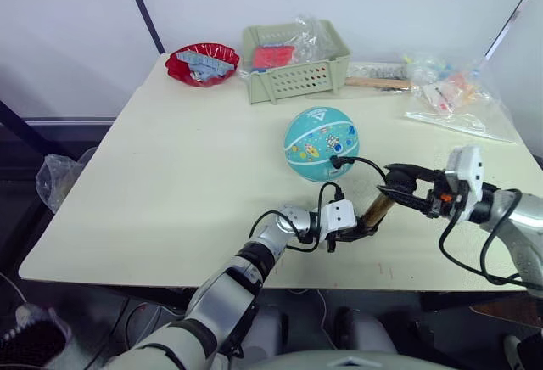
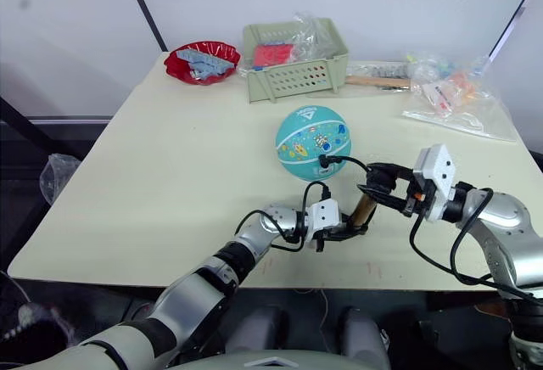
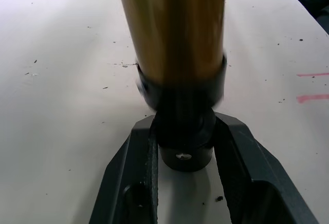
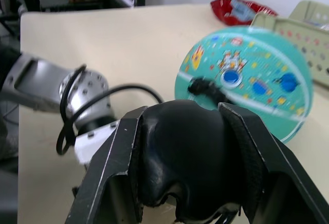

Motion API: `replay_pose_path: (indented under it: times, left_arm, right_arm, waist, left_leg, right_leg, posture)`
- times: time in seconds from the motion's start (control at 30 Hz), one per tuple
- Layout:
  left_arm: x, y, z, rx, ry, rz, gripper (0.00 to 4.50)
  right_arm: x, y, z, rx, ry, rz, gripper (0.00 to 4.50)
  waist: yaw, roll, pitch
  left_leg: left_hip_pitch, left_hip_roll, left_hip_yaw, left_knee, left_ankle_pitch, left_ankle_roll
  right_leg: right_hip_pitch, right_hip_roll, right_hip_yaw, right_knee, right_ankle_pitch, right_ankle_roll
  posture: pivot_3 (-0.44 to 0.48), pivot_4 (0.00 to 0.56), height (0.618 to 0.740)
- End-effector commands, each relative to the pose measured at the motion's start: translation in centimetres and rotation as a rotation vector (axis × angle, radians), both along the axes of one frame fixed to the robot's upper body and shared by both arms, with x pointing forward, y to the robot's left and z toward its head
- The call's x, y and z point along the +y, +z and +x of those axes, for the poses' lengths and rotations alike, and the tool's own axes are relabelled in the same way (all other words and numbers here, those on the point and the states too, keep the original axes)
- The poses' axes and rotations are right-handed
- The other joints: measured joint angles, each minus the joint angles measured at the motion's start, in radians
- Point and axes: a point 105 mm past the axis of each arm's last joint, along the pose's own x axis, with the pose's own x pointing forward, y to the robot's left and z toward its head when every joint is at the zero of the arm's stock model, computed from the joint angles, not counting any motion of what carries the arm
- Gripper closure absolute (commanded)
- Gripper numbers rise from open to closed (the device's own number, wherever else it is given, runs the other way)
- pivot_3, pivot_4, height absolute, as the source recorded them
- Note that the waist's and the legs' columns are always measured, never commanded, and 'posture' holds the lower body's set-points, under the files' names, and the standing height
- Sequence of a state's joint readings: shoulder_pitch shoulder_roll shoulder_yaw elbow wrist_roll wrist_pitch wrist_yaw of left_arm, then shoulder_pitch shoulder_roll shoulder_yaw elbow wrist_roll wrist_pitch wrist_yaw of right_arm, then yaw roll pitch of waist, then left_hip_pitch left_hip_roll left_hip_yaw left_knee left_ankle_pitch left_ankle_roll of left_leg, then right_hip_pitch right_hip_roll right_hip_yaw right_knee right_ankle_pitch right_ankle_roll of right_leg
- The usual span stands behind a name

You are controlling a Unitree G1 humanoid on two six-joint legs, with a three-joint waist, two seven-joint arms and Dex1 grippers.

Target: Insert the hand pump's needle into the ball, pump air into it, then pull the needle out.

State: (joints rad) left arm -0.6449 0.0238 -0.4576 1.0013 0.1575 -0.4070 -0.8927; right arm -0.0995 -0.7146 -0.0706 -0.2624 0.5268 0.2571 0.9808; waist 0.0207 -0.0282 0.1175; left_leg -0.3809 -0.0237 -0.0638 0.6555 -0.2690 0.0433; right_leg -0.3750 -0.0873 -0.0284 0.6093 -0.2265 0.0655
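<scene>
The needle is hidden where the black hose fitting point(image 4: 205, 87) meets the ball point(image 1: 321, 143) (only the fitting is made out). The hand pump point(image 1: 377, 209) is mostly covered by both grippers; a short brass-gold stretch of barrel is seen near the table's point(image 1: 170, 175) near edge, right of centre. Its black lower cap is clamped by the left gripper point(image 3: 185, 152), and its black handle is grasped by the right gripper point(image 4: 187, 175). The ball is teal with white seams and cartoon prints, resting on the table just beyond the pump, and the thin hose point(image 1: 365, 162) is looped to it. At the far edge, a green basket point(image 1: 297, 69) is seen with red items and clear plastic, and a red bowl point(image 1: 202, 64) with bluish pieces. Bags point(image 1: 454, 94) at the far right are hard to make out.
</scene>
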Motion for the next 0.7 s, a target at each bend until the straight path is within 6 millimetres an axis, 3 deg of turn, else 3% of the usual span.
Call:
replay_pose_path:
  times: [0.03, 0.17, 0.43, 0.7]
  left_arm:
    - [3.9, -5.9, -2.3, 0.165, 0.030, 0.236, 3.43]
    - [4.0, -5.9, -2.3, 0.165, 0.029, 0.238, 3.43]
    - [4.1, -6.0, -2.3, 0.166, 0.023, 0.245, 3.43]
    - [3.9, -5.9, -2.3, 0.164, 0.020, 0.243, 3.43]
  right_arm:
    - [-0.8, -0.5, -0.1, 0.019, -0.011, -0.058, 2.87]
    - [-1.3, 2.6, 0.4, -0.032, -0.015, -0.028, 2.87]
    - [-2.1, 11.8, -0.5, -0.139, 0.044, 0.030, 2.87]
    - [-1.7, 16.9, -1.8, -0.177, 0.067, 0.064, 2.87]
  waist:
    - [0.002, 0.001, 0.001]
    - [0.003, 0.004, 0.004]
    - [0.010, 0.014, 0.013]
    - [0.016, 0.013, 0.016]
  left_leg:
    - [0.000, 0.000, 0.000, 0.000, 0.000, 0.000]
    - [-0.001, -0.001, 0.000, 0.000, 0.000, 0.000]
    - [-0.004, -0.001, 0.000, 0.000, 0.000, 0.000]
    - [-0.005, -0.001, 0.000, 0.000, 0.000, 0.000]
  right_leg:
    - [0.000, 0.000, 0.000, 0.000, 0.000, 0.000]
    - [0.000, 0.000, 0.000, 0.000, 0.000, 0.000]
    - [-0.002, -0.001, -0.001, 0.000, 0.000, 0.000]
    - [-0.003, -0.002, 0.000, -0.001, 0.000, 0.000]
  posture:
    - [0.000, 0.150, 0.740]
    - [0.000, 0.150, 0.740]
    - [0.000, 0.150, 0.740]
    - [0.000, 0.150, 0.740]
